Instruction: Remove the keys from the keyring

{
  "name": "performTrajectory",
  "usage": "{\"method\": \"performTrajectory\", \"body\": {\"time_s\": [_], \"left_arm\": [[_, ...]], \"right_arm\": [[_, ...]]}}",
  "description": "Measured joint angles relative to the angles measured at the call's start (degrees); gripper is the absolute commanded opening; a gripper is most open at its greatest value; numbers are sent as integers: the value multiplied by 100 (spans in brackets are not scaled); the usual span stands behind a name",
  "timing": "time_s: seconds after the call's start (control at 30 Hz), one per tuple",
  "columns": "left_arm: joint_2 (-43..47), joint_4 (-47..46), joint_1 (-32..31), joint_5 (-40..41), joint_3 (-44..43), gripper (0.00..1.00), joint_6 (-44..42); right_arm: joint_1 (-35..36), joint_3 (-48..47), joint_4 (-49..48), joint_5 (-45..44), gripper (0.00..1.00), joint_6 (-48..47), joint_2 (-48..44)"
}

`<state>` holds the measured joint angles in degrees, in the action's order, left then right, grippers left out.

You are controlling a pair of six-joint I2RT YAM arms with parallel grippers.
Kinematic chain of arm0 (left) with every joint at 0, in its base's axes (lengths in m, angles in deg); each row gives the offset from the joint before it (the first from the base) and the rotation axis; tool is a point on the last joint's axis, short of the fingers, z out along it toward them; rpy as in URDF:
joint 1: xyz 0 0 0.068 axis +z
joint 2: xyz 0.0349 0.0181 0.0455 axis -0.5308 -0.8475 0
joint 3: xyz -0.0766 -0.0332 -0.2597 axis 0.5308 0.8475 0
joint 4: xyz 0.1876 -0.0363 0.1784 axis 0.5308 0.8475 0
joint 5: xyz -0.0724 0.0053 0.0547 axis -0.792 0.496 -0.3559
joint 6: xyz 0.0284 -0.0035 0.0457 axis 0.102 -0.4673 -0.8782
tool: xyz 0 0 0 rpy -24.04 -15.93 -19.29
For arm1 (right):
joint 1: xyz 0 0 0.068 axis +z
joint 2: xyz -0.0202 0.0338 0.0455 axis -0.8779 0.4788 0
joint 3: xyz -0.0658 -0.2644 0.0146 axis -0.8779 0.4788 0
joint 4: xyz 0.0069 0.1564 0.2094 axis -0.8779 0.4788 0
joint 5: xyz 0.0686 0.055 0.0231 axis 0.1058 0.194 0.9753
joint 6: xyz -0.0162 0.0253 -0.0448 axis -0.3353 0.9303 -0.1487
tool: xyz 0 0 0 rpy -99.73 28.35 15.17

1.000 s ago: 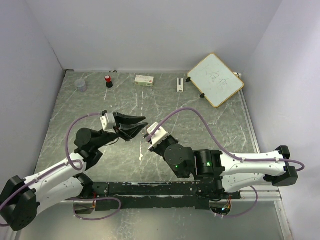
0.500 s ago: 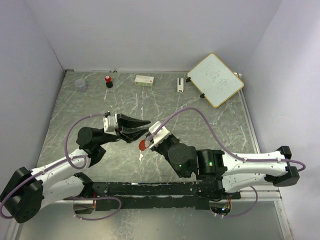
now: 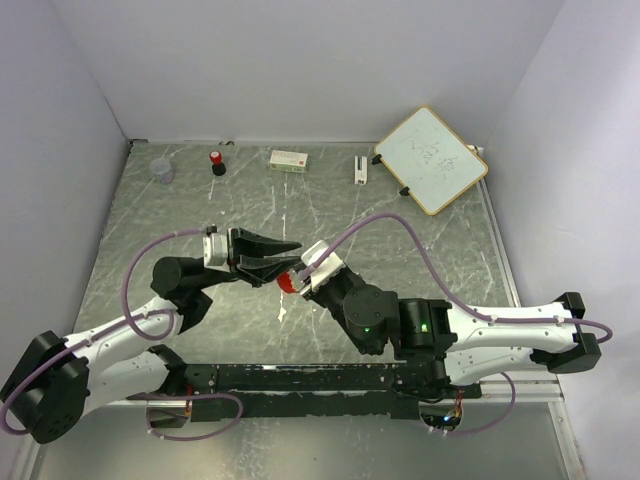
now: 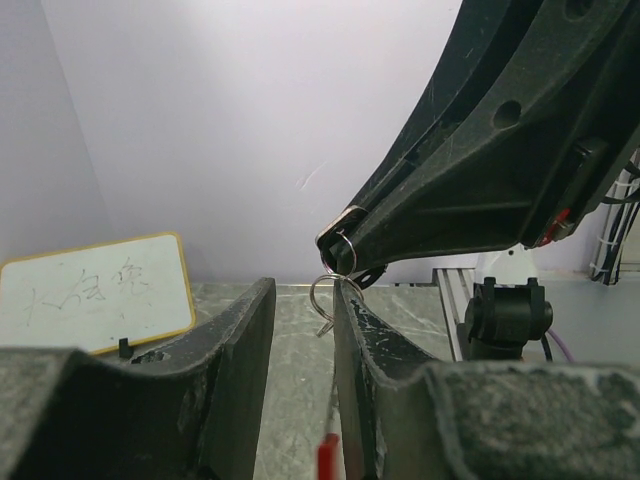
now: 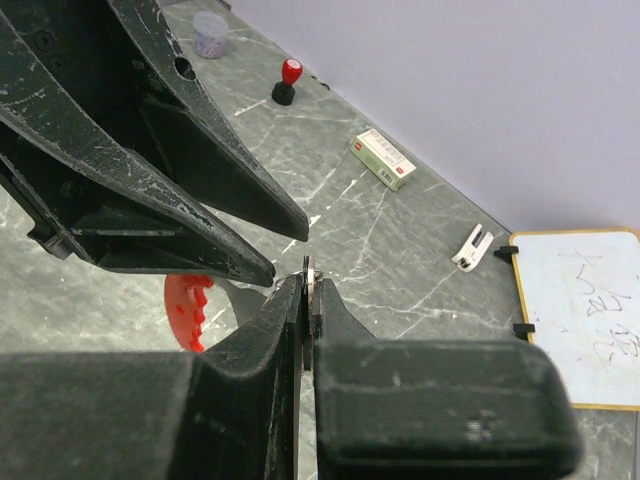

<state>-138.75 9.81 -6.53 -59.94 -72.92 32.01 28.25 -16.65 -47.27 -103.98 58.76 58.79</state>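
Observation:
My right gripper point(image 5: 310, 280) is shut on a thin silver key point(image 5: 312, 272), seen edge-on between its jaws. The wire keyring point(image 4: 326, 300) hangs from that grip, just off the tip of my left gripper's right-hand finger point(image 4: 352, 320). A red toothed piece point(image 5: 190, 310) dangles below the ring and shows as a red spot point(image 3: 287, 283) from above. My left gripper point(image 4: 303, 290) is open, its fingers reaching to either side of the ring with nothing pinched. Both grippers point(image 3: 292, 262) meet above the middle of the table. The rest of the keys are hidden.
Along the back wall stand a clear cup point(image 3: 162, 170), a red-capped black bottle point(image 3: 217, 162), a small box point(image 3: 288, 159) and a white clip point(image 3: 360, 169). A yellow-framed whiteboard point(image 3: 431, 159) lies at the back right. Walls close in the left, back and right sides.
The red piece has come into view beside the left fingertips. My left gripper has shifted a little right, closer around the ring.

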Motion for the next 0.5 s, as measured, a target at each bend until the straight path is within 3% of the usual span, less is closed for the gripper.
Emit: {"method": "performTrajectory", "body": {"time_s": [0.5], "left_arm": [[-310, -428, 0, -87, 0, 41, 369]], "right_arm": [[0, 0, -79, 59, 0, -48, 0]]}}
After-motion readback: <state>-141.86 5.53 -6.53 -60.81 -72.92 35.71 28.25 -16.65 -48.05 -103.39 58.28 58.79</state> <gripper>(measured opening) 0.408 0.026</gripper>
